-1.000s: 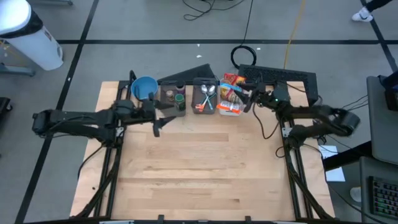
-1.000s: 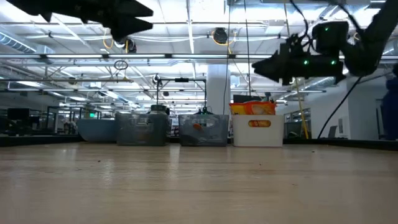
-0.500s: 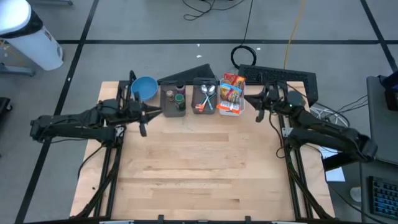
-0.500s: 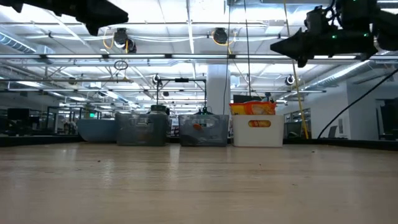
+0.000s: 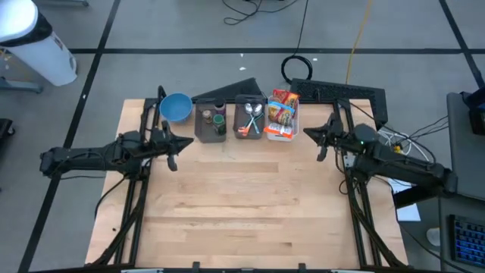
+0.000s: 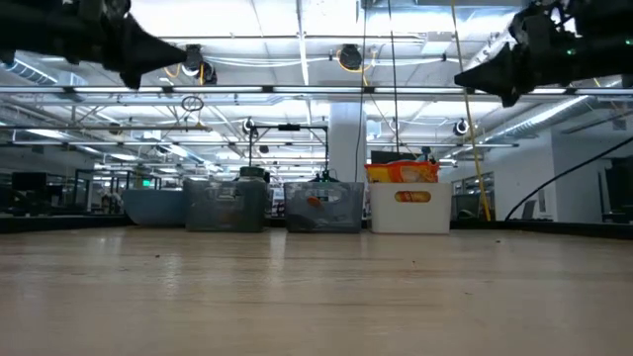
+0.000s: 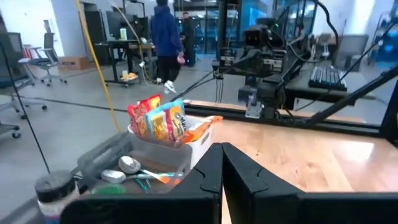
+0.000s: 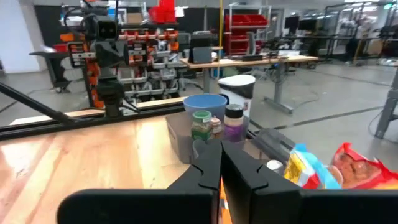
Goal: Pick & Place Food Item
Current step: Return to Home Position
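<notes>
Several snack bags (image 5: 283, 106) stand upright in a white bin (image 5: 281, 133) at the table's far edge; they also show in the left wrist view (image 7: 157, 119) and the right wrist view (image 8: 333, 167). My left gripper (image 5: 189, 142) is shut and empty, hovering level to the left of the bins, well above the table (image 6: 186, 56). My right gripper (image 5: 305, 133) is shut and empty as well, level and just right of the white bin (image 6: 458, 79). Both wrist views show the fingers pressed together (image 7: 222, 152) (image 8: 221, 149).
Left of the white bin along the far edge stand a clear bin with spoons (image 5: 251, 120), a bin with jars (image 5: 211, 121) and a blue bowl (image 5: 176, 107). The bare wooden tabletop (image 5: 242, 205) spreads toward the near edge. A keyboard (image 5: 345, 93) lies beyond the near right corner. People stand in the room (image 7: 165, 37).
Both grippers have shut on nothing. My left gripper has drawn back toward the table's left edge and sunk a little. My right gripper has pulled away from the white bin toward the right edge, risen, and stayed roughly level. The bins have stayed in place.
</notes>
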You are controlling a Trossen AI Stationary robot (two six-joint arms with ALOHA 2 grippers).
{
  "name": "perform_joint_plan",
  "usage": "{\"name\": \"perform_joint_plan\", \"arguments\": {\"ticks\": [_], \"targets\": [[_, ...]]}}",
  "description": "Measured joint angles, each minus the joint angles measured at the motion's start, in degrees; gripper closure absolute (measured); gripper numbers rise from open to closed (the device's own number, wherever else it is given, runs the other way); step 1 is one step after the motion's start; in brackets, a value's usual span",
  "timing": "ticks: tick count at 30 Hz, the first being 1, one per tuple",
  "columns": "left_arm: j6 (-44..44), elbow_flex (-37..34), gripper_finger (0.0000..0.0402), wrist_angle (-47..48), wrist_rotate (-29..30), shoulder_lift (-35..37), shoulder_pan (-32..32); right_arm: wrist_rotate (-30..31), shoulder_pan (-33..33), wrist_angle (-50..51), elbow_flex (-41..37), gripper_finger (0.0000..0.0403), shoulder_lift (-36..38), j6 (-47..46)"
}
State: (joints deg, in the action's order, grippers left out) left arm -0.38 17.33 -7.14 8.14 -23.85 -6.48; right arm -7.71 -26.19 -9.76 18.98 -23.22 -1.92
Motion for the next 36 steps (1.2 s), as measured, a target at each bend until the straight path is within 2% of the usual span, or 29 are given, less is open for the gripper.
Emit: {"name": "perform_joint_plan", "arguments": {"ticks": [6, 14, 26, 30, 36], "targets": [[-2.8, -6.7, 0.0385, -3.5, 1.0, 6.0, 0.0, 11.7, 8.7, -2.0, -7.6, 0.0403, 7.3, 0.2], [-3.0, -7.9, 0.0392, 2.8, 3.9, 10.2, 0.0, 23.3, 18.2, -2.4, -13.3, 0.0403, 10.5, 1.3], [-4.5, -7.9, 0.0388, 9.8, 4.9, 12.4, 0.0, 34.8, 30.1, -2.3, -15.3, 0.0403, 10.5, 6.1], [-4.5, -7.9, 0.0396, 13.4, 5.0, 15.8, 0.0, 39.1, 33.0, -1.1, -15.4, 0.0403, 10.5, 5.9], [-2.2, -11.2, 0.0390, 10.5, 3.7, 23.2, 0.0, 39.4, 35.4, -2.5, -15.5, 0.0403, 10.5, 5.9]]}}
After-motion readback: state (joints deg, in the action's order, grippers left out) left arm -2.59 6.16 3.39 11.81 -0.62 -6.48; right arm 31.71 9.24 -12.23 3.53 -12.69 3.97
